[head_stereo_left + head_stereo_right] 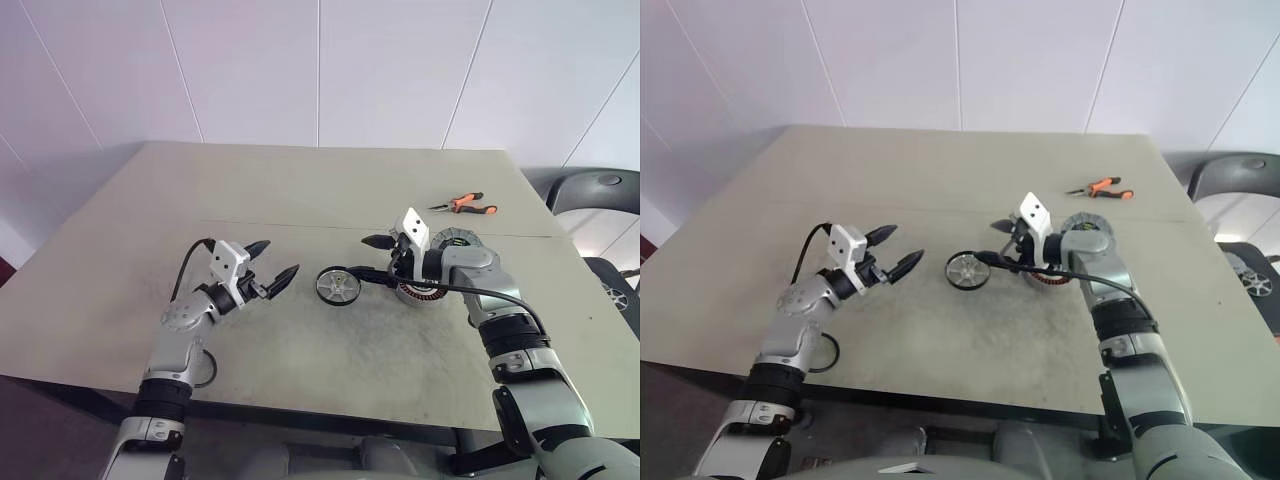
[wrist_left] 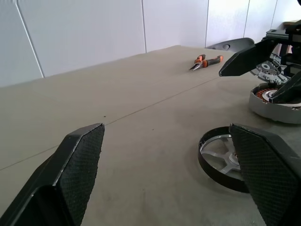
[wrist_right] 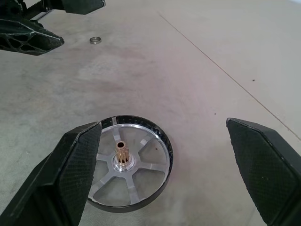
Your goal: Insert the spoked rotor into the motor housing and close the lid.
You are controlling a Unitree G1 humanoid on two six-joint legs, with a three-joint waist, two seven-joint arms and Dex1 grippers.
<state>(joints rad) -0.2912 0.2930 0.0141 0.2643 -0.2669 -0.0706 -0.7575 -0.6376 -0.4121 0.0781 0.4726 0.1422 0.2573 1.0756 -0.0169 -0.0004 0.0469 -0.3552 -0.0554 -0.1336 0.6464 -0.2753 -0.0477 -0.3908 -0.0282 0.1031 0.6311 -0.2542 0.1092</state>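
Note:
The spoked rotor (image 1: 338, 285) lies flat on the table, silver spokes inside a dark rim, with a brass pinion (image 3: 121, 151) standing up from its hub. My right gripper (image 1: 362, 258) hovers open just right of and above it; in the right wrist view the rotor (image 3: 129, 162) lies near one of the fingers (image 3: 80, 165). The motor housing (image 1: 420, 292), with copper windings inside, sits on the table under my right wrist. The dark slotted lid (image 1: 455, 240) lies just behind it, partly hidden by the arm. My left gripper (image 1: 280, 258) is open and empty, left of the rotor.
Orange-handled pliers (image 1: 465, 205) lie at the far right of the table. A small metal ring (image 3: 96, 40) rests on the table near the left gripper. A dark chair (image 1: 600, 190) stands beyond the table's right edge.

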